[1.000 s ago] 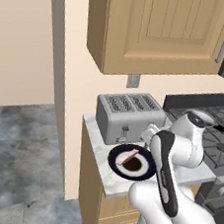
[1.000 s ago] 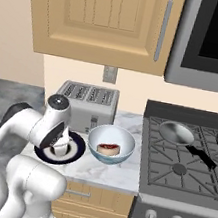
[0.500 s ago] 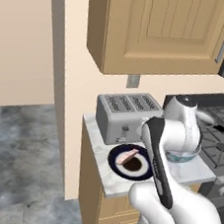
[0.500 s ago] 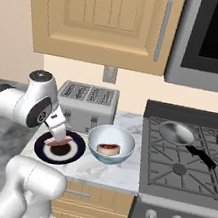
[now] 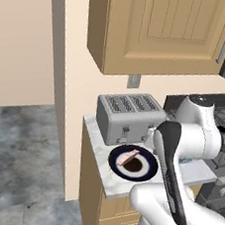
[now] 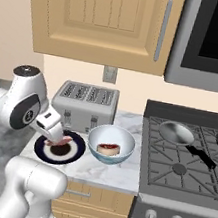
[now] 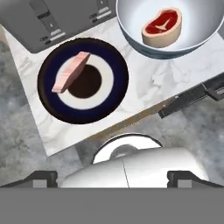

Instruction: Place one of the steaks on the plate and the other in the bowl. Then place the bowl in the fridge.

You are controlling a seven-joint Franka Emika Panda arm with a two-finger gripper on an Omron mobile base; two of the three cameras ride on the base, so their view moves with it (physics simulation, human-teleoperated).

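- Since the pale pink steak [image 7: 71, 72] lies on the plate [image 7: 114, 89] at left of the hand view and the dark red steak [image 7: 162, 27] sits in the bowl [image 7: 201, 35] at upper right, both placings look done.
- The bowl, glossy and pale, stands on the surface [image 7: 144, 87] just beside the plate; carrying it to the fridge remains.
- The hand [image 6: 52, 126], at left in the right base view, hangs above the plate, jaws wide, empty.

I see a white marble countertop [image 7: 144, 92] on a light wooden cabinet. Directly on it stand a grey metal four-slot toaster [image 6: 85, 106] at the back, a round dark navy plate [image 7: 83, 81] in front, and a pale blue-white bowl [image 6: 111, 144] just beside the plate.
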